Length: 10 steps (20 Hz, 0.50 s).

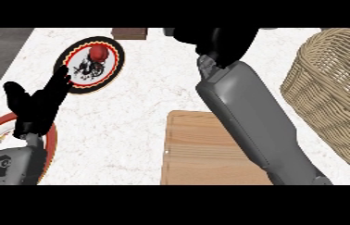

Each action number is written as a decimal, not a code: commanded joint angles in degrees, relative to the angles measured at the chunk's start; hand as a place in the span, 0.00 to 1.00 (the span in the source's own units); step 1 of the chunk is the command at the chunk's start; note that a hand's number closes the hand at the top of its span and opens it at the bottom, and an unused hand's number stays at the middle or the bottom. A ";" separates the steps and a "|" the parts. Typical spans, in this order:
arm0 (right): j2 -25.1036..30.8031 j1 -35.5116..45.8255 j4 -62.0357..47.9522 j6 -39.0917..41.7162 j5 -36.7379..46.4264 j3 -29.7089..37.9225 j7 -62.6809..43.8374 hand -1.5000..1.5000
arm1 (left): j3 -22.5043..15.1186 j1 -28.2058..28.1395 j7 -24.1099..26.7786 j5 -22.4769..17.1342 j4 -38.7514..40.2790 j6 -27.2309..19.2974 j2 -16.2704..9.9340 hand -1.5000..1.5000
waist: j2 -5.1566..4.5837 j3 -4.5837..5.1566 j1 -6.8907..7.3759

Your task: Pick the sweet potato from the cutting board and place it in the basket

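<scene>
The sweet potato is not visible; it is judged to be hidden inside the right robot hand (217, 40), whose fingers are curled, raised beyond the cutting board (205, 150). The basket (321, 85) lies to that hand's right; release is best delayed until directly above it. The left robot hand (37, 106) rests open over the worktop (150, 90).
</scene>
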<state>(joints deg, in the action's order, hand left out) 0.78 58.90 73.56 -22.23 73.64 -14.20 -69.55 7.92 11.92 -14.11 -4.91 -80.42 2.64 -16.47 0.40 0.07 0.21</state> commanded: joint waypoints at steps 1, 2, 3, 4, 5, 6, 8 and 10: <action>1.63 4.39 -0.54 6.02 2.59 6.33 -8.31 1.00 | 1.29 0.63 -0.35 -0.72 -0.53 0.00 -0.67 0.50 | -0.13 -0.03 -0.30; 2.71 5.36 0.65 7.37 2.77 7.66 -7.65 1.00 | 1.35 0.63 0.19 -0.84 0.45 0.85 -1.03 0.50 | -0.11 -0.03 -0.55; 2.83 7.99 -3.14 6.84 3.53 9.66 -7.39 1.00 | 0.43 -0.20 2.05 0.16 1.90 0.43 0.24 0.50 | -0.36 0.01 -0.14; 2.24 6.60 -1.33 8.95 5.48 9.20 -9.26 1.00 | 1.36 -0.45 0.82 -0.50 0.90 1.12 -1.22 0.50 | -0.08 -0.01 -0.41; 2.93 6.97 -2.21 8.26 5.08 10.80 -7.57 1.00 | 0.67 1.00 1.09 0.82 1.90 0.14 -0.77 0.50 | -0.26 -0.02 -0.50; 3.67 5.54 -3.22 8.24 5.71 11.42 -6.41 1.00 | 1.21 0.29 0.02 -0.39 0.45 0.87 -1.11 0.50 | -0.24 -0.04 -0.23; 6.65 6.95 -3.91 13.77 6.95 13.61 -6.35 1.00 | 0.38 -0.52 1.76 1.34 1.09 -0.96 0.35 0.50 | -0.05 0.00 -0.75; 8.44 3.44 -3.06 10.87 6.81 15.52 -3.20 1.00 | 0.94 1.32 1.80 0.65 2.83 0.12 -0.29 0.50 | -0.30 -0.04 -0.94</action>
<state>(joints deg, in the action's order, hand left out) 6.41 63.02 70.92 -15.72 79.13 -1.98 -66.94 8.67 12.42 -13.01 -4.39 -78.96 2.60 -16.78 0.24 0.06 -0.45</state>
